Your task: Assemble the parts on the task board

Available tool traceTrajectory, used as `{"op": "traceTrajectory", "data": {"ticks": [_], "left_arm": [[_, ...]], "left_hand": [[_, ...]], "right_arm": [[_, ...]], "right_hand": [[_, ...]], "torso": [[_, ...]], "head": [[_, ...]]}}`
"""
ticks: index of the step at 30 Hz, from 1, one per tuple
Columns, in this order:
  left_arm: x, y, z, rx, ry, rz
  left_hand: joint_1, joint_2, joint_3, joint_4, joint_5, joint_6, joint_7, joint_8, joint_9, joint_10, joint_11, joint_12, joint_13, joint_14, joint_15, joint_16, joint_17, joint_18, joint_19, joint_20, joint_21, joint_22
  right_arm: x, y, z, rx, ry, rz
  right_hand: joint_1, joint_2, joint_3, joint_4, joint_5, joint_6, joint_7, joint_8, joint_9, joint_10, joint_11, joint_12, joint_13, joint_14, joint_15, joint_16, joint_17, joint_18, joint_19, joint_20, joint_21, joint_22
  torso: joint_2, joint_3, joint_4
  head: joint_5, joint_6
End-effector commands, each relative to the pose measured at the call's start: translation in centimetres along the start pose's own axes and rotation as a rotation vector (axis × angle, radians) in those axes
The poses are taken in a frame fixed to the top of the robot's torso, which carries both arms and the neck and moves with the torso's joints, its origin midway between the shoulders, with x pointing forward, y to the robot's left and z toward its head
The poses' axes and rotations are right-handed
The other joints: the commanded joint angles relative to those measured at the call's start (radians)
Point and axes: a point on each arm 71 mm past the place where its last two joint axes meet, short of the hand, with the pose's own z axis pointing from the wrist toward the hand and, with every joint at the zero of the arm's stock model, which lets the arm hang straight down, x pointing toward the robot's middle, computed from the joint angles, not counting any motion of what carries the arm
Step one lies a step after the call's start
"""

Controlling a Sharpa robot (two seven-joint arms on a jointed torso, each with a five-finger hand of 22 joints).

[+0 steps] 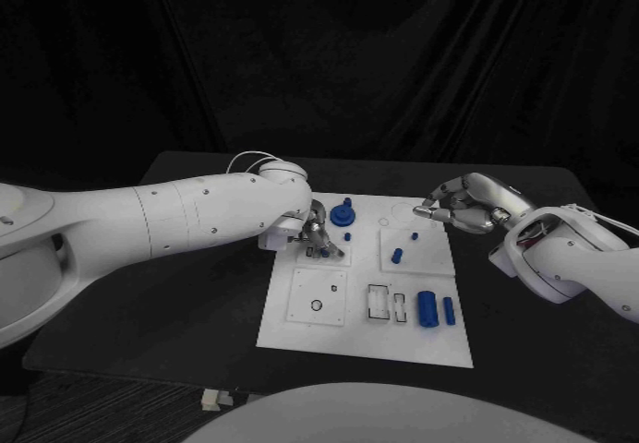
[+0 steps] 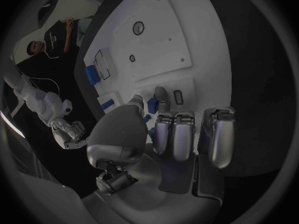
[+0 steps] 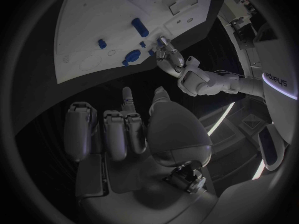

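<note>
Left hand is above the task board, pinching a small blue part near the blue round piece. Right hand hovers at the board's far right corner, fingers curled, holding nothing.

Black table, dark cloth behind; white task board flat on it, approx. centre.

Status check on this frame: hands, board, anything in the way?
Left hand fingertips at a small blue part above the task board. Right hand curled, empty, at the board's far right corner. Nothing blocking.
</note>
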Motion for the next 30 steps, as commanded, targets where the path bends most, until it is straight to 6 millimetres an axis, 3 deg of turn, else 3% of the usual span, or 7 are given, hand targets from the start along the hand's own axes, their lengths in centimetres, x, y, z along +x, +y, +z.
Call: {"op": "traceTrajectory", "data": {"ticks": [1, 15, 18, 19, 22, 30], "left_arm": [[0.14, -0.23, 0.13, 0.022, -0.017, -0.017], [0.01, -0.06, 0.09, 0.027, -0.037, -0.033], [-0.01, 0.02, 0.10, 0.025, -0.038, -0.035], [-0.02, 0.06, 0.10, 0.023, -0.038, -0.035], [-0.05, 0.16, 0.12, 0.020, -0.038, -0.036], [-0.11, 0.19, 0.13, 0.020, -0.043, -0.040]], "left_hand": [[-0.001, -0.006, -0.007, -0.001, -0.005, 0.002, -0.007, 0.005, 0.003, 0.104, -0.007, -0.001, 0.262, 0.106, -0.009, 0.003, 0.263, 0.015, 0.054, -0.005, 0.003, 0.225], [-0.004, -0.018, -0.002, 0.000, -0.005, -0.019, -0.004, 0.001, 0.013, 0.104, -0.006, -0.001, 0.262, 0.106, -0.010, 0.003, 0.263, 0.015, 0.055, -0.006, 0.004, 0.226], [-0.012, -0.026, 0.008, 0.000, -0.005, -0.014, -0.008, 0.023, 0.040, 0.104, -0.008, -0.001, 0.262, 0.106, -0.011, 0.003, 0.263, 0.015, 0.055, -0.008, 0.005, 0.227], [-0.016, -0.031, 0.018, 0.001, -0.006, -0.008, -0.011, 0.072, 0.086, 0.104, -0.009, -0.001, 0.262, 0.106, -0.014, 0.003, 0.263, 0.015, 0.055, -0.009, 0.003, 0.227], [-0.020, -0.034, 0.029, 0.000, -0.005, 0.018, -0.013, 0.170, 0.155, 0.104, -0.012, -0.001, 0.262, 0.106, -0.014, 0.003, 0.263, 0.015, 0.055, -0.011, 0.003, 0.228], [0.007, -0.015, 0.052, -0.005, 0.002, -0.002, -0.013, 0.196, 0.197, 0.104, -0.012, -0.001, 0.262, 0.106, -0.014, 0.003, 0.263, 0.015, 0.056, -0.011, 0.002, 0.228]], "right_arm": [[0.08, -0.12, -0.07, 0.011, 0.003, -0.004], [0.08, -0.11, -0.07, 0.011, 0.003, -0.003], [0.08, -0.11, -0.08, 0.011, 0.003, -0.004], [0.07, -0.12, -0.09, 0.011, 0.003, -0.004], [0.07, -0.12, -0.10, 0.011, 0.002, -0.003], [0.07, -0.11, -0.09, 0.011, 0.002, -0.003]], "right_hand": [[0.008, 0.001, -0.007, -0.001, 0.003, 0.003, -0.001, -0.006, -0.001, 0.104, 0.006, 0.004, 0.263, 0.105, 0.005, 0.000, 0.257, 0.009, 0.007, 0.005, -0.006, 0.199], [0.004, 0.002, -0.010, 0.001, 0.001, 0.003, -0.001, -0.006, -0.001, 0.104, 0.006, 0.004, 0.263, 0.105, 0.005, 0.000, 0.257, 0.009, 0.008, 0.005, -0.007, 0.199], [0.004, 0.002, -0.010, 0.001, 0.001, 0.003, -0.001, -0.006, -0.001, 0.104, 0.006, 0.004, 0.263, 0.105, 0.005, 0.000, 0.257, 0.009, 0.008, 0.005, -0.007, 0.199], [0.001, 0.002, -0.013, 0.001, -0.001, 0.003, -0.001, -0.006, -0.002, 0.104, 0.006, 0.004, 0.263, 0.105, 0.005, 0.000, 0.257, 0.009, 0.007, 0.005, -0.008, 0.199], [0.001, 0.002, -0.013, 0.001, -0.001, 0.003, -0.001, -0.006, -0.002, 0.104, 0.006, 0.004, 0.263, 0.105, 0.005, 0.000, 0.257, 0.009, 0.007, 0.005, -0.008, 0.199], [-0.002, 0.004, -0.015, 0.001, -0.002, 0.002, -0.001, -0.007, -0.002, 0.104, 0.006, 0.004, 0.263, 0.105, 0.005, 0.000, 0.257, 0.009, 0.007, 0.005, -0.008, 0.199]], "torso": [[0.000, -0.0001, -0.0002], [0.000, 0.0000, -0.0001], [0.000, 0.0000, -0.0003], [0.000, -0.0001, -0.0002], [0.000, -0.0001, -0.0002], [0.000, 0.0000, -0.0003]], "head": [[0.001, 0.000], [0.003, 0.000], [0.002, 0.000], [0.002, 0.000], [0.003, 0.000], [0.003, 0.000]]}}
